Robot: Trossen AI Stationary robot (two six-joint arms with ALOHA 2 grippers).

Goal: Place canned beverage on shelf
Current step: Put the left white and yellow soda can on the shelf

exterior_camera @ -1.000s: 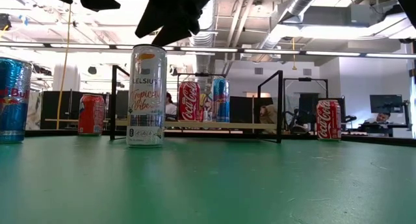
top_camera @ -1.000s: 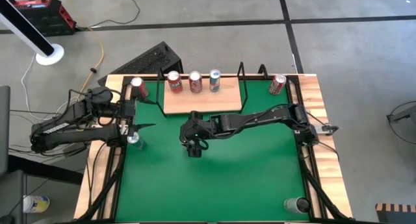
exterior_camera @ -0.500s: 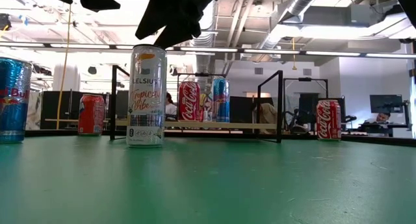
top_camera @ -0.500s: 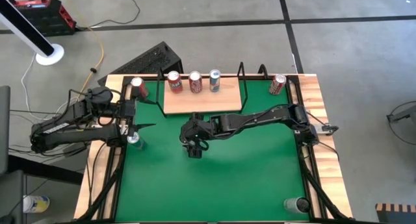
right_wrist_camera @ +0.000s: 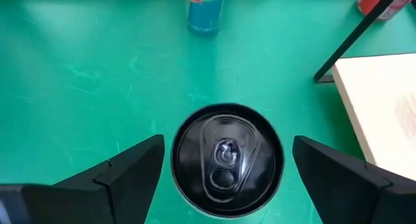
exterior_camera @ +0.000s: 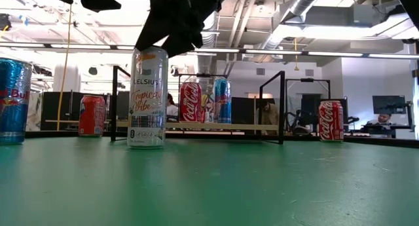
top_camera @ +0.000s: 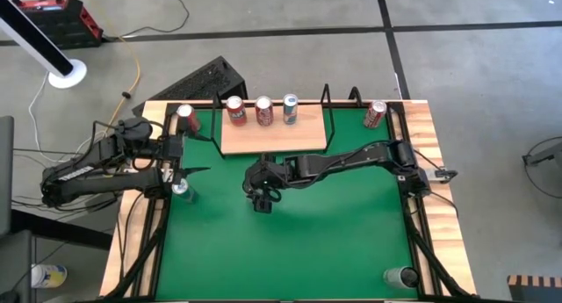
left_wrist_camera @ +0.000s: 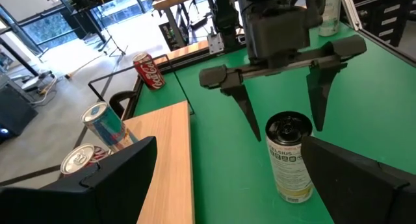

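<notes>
A tall white Celsius can (exterior_camera: 147, 98) stands upright on the green table top, near its middle; it also shows in the left wrist view (left_wrist_camera: 290, 159) and the right wrist view (right_wrist_camera: 226, 160). My right gripper (right_wrist_camera: 227, 145) is open right above it, fingers pointing down, one on either side of the can's black lid without touching; in the high view my right gripper (top_camera: 262, 198) hides the can. The shelf (top_camera: 274, 136), a light-wood board with black rod ends, stands at the far side and bears three cans (top_camera: 263, 111). My left gripper (left_wrist_camera: 230, 141) waits open at the left edge.
A blue can (top_camera: 180, 190) stands near the left edge by my left gripper. Red cans stand at the far left (top_camera: 185, 117) and far right (top_camera: 375, 113) of the table. Another can (top_camera: 400, 275) stands at the near right corner. The shelf's right end (top_camera: 309, 132) is bare board.
My right gripper has come down a little toward the Celsius can's top, fingers still apart. The can has not moved.
</notes>
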